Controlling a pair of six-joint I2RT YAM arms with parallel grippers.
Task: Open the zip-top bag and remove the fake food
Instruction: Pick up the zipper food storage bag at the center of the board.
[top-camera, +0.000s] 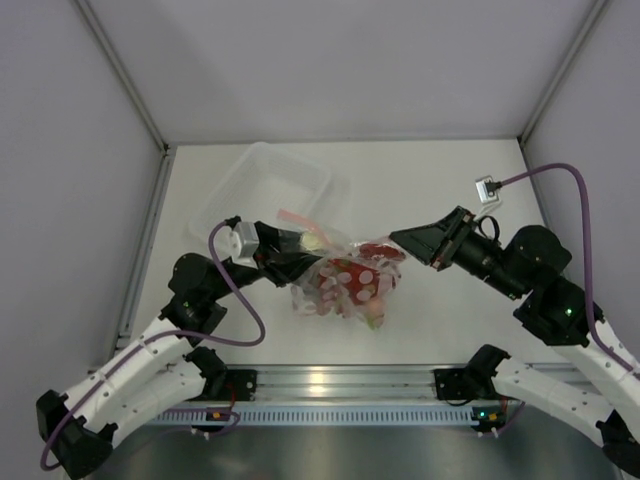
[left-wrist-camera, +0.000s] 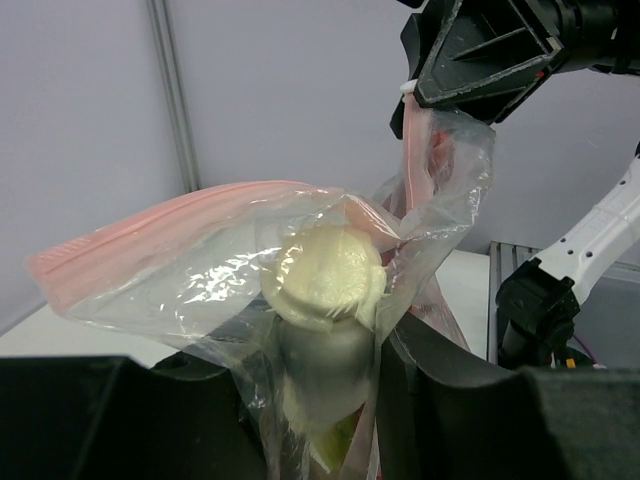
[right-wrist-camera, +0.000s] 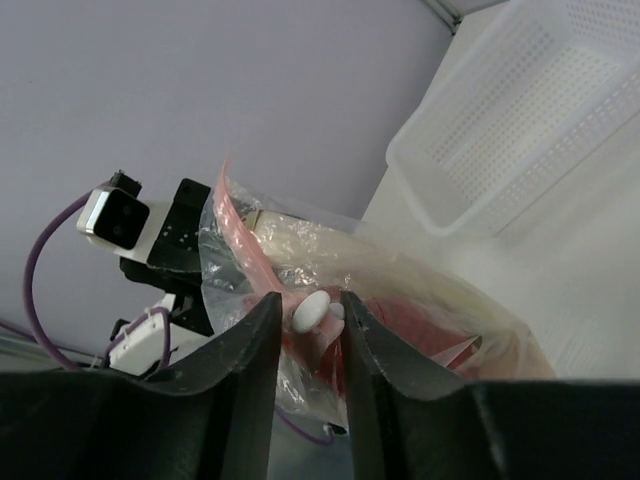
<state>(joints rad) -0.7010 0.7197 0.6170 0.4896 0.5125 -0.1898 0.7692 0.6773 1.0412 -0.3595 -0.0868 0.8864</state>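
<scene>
The zip-top bag (top-camera: 340, 282) hangs between both grippers above the table, with its pink zip strip (left-wrist-camera: 150, 235) curving across the left wrist view. My left gripper (top-camera: 298, 255) is shut on the pale end of the leek stalk (left-wrist-camera: 325, 275), squeezing it through the bag's plastic; its jaws (left-wrist-camera: 325, 400) hold the stalk on both sides. My right gripper (top-camera: 400, 240) is closing on the bag's zip edge by the white slider (right-wrist-camera: 310, 310). The red lobster (top-camera: 378, 252) shows inside the bag. The grey fish and the round piece are not clearly seen.
A rigid clear tray (top-camera: 270, 185) stands on the table behind the bag, at the back left; its perforated wall (right-wrist-camera: 530, 120) fills the top right of the right wrist view. Grey walls enclose the table on three sides.
</scene>
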